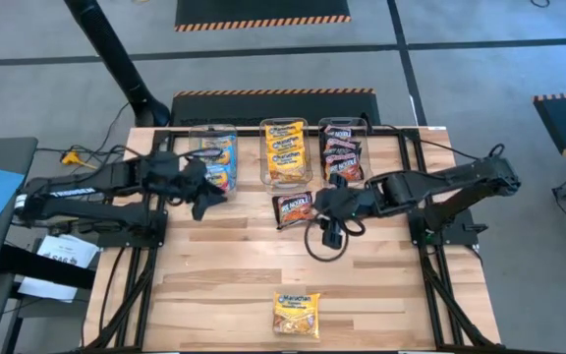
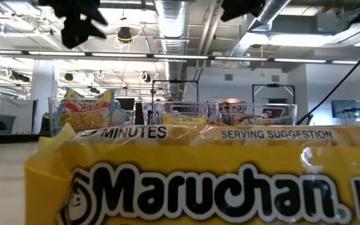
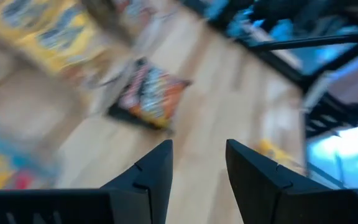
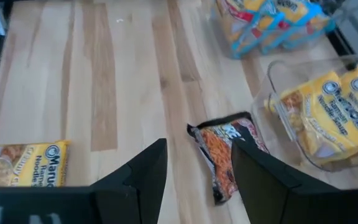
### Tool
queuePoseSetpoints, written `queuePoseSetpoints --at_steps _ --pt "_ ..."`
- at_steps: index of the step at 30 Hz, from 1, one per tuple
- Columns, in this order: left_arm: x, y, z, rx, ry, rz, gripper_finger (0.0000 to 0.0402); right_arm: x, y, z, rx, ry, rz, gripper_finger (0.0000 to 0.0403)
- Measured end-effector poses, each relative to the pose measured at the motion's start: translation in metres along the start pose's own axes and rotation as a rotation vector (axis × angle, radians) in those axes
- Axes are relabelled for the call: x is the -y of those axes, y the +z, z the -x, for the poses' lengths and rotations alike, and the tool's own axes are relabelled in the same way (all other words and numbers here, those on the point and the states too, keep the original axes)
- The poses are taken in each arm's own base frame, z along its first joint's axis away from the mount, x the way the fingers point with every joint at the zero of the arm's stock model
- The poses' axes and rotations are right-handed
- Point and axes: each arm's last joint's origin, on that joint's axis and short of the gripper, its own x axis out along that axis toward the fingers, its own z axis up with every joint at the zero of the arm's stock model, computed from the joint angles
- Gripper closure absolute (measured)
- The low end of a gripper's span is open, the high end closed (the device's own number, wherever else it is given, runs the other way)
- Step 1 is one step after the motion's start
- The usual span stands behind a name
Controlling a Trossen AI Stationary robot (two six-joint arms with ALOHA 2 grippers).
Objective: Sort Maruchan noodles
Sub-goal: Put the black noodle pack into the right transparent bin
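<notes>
High view shows you most noodle packets (image 1: 285, 149) already binned; one black-red packet (image 1: 292, 207) and one yellow packet (image 1: 297, 315) remain on the table (image 1: 224, 285). Both the left gripper (image 1: 207, 200) and right gripper (image 1: 330, 232) are spread, empty.

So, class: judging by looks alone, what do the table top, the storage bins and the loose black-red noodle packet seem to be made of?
Pale plank table top: looks like wood, matt, with visible grain and seams. Clear rectangular bins: probably hard plastic, see-through with glossy rims. Black-red noodle packet: seemingly thin printed plastic film, shiny and crinkled at the edges.
</notes>
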Motion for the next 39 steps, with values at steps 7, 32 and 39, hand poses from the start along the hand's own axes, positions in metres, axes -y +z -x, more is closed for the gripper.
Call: queuePoseSetpoints --at_steps 7,32,39 --pt "0.025 -0.002 0.001 0.072 -0.113 -0.066 0.0266 0.018 0.003 -0.006 -0.035 0.066 -0.050 0.0200" --pt "0.033 -0.012 0.002 0.027 -0.108 -0.051 0.0266 0.043 -0.033 -0.143 -0.339 -0.005 0.158 0.0200" --pt "0.032 -0.014 0.002 0.004 -0.093 -0.051 0.0266 0.044 -0.044 -0.171 -0.417 -0.015 0.214 0.0200"
